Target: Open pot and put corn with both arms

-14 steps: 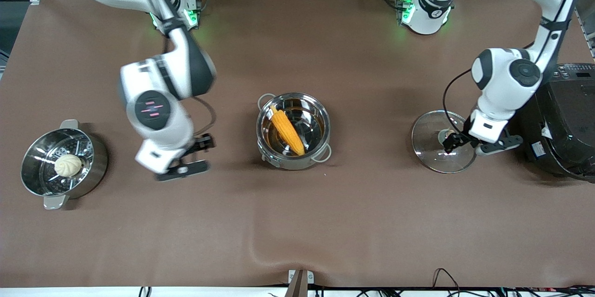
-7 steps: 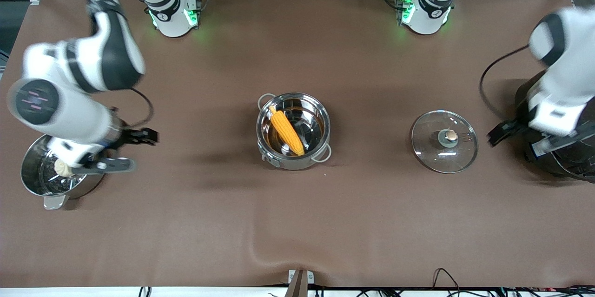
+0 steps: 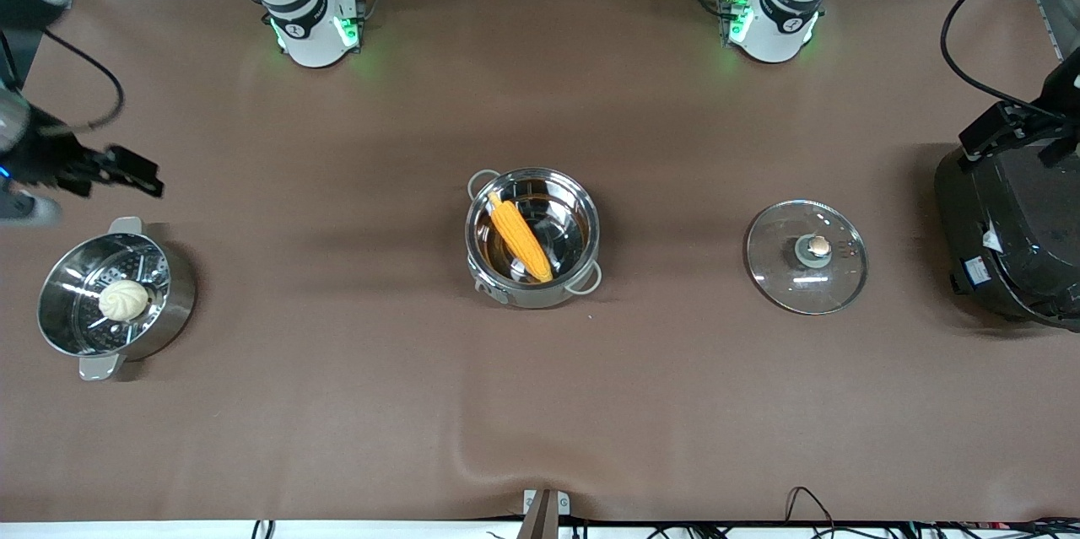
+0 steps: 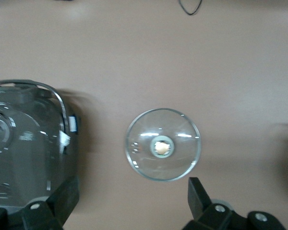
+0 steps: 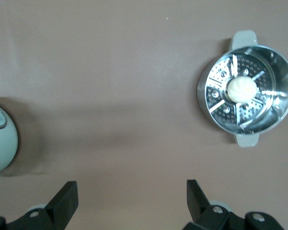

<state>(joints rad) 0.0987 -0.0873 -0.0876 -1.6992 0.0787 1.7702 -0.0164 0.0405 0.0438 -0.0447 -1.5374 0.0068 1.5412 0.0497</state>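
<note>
Inside the uncovered pot (image 3: 532,237) lies the corn (image 3: 521,237), while both spread claws, left claw (image 4: 120,211) and right claw (image 5: 132,203), hover empty.

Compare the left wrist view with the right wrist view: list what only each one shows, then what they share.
Only the left wrist view: the glass lid lying flat on the table with its tan knob up, beside the black rice cooker. Only the right wrist view: the steamer pot holding the white bun. Shared: the brown table cover and, at the frame edge, that arm's own gripper, the left gripper and the right gripper, both open and empty. Only the right wrist view shows part of the pot with the corn.
</note>
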